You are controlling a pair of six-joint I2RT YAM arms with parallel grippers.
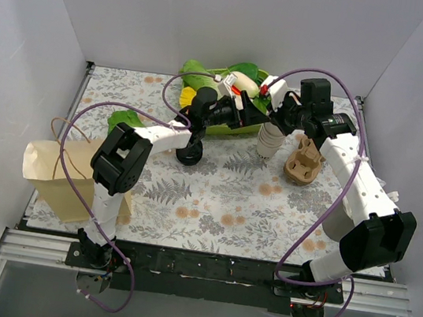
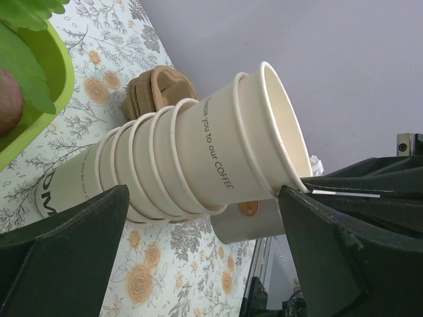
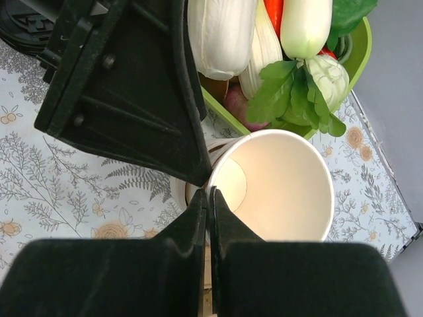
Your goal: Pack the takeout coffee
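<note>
At the far side of the desk [image 1: 213, 199], packing not begun.
Right fingers [image 3: 192, 224] pinch the rim of the top cup [image 3: 277, 185]; left fingers [image 2: 59, 238] gape around the stack [image 2: 152, 165]; no lidded coffee in view; bag [image 1: 54, 171] lies apart.

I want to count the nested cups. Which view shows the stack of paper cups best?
Left wrist: the stack of paper cups is seen side-on, each rim distinct. Right wrist looks down into only the top cup. Top external shows the stack small, rims indistinct.
</note>
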